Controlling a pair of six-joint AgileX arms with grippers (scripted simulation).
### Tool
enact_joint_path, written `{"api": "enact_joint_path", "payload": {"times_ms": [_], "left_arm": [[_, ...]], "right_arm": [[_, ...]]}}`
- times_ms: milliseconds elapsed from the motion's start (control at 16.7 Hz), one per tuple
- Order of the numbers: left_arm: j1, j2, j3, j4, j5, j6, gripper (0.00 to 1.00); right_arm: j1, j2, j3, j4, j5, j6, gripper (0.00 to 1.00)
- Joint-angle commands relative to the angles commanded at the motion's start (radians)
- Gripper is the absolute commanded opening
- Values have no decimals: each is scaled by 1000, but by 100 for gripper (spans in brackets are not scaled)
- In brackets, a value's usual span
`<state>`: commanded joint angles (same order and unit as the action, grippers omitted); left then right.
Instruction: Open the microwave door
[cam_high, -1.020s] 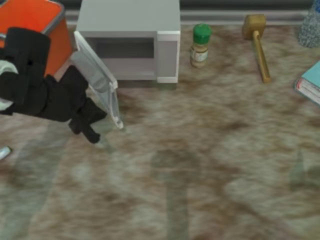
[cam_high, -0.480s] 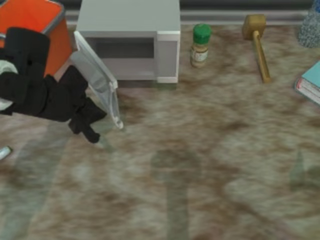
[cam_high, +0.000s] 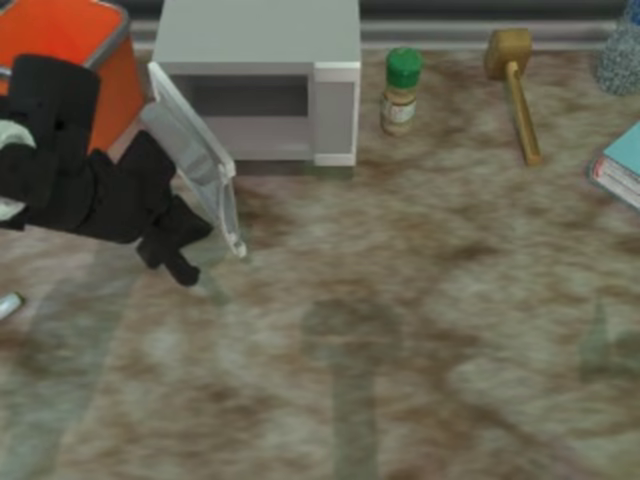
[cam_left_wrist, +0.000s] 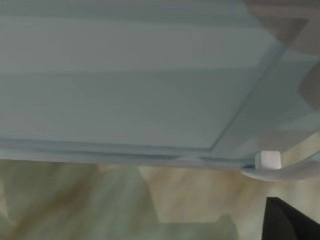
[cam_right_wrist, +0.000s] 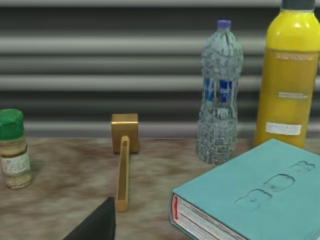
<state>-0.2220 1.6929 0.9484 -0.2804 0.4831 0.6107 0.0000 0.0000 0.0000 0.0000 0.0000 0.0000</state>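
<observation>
White-grey microwave (cam_high: 258, 75): at the back of the table, cavity exposed, just right of the orange bin (cam_high: 75, 60).
Microwave door (cam_high: 195, 160): swung well out from the box, hinged at the left front corner, its free edge with the bar handle (cam_high: 235, 240) pointing toward the table's front.
Left gripper (cam_high: 178, 262): low at the door's free edge, on its outer side, the fingertips just beside the handle end; I cannot tell whether the fingers are spread or pinching.
Left wrist view: the door's translucent window (cam_left_wrist: 125, 85) fills the picture, with the handle end (cam_left_wrist: 277, 167) close by.
Change from earlier frames: none to see; door angle and left arm match both.
Right arm: out of the top view; one dark fingertip (cam_right_wrist: 97, 225) shows in its wrist view, state unclear.
Beyond the fingers: spice jar (cam_high: 402, 92), wooden mallet (cam_high: 515, 85), teal book (cam_high: 620, 165).
</observation>
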Motion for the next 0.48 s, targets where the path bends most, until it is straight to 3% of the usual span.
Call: {"api": "enact_joint_path", "payload": {"times_ms": [480], "left_arm": [[0, 0, 0, 0, 0, 0, 83]], "right_arm": [[0, 0, 0, 0, 0, 0, 100]]}}
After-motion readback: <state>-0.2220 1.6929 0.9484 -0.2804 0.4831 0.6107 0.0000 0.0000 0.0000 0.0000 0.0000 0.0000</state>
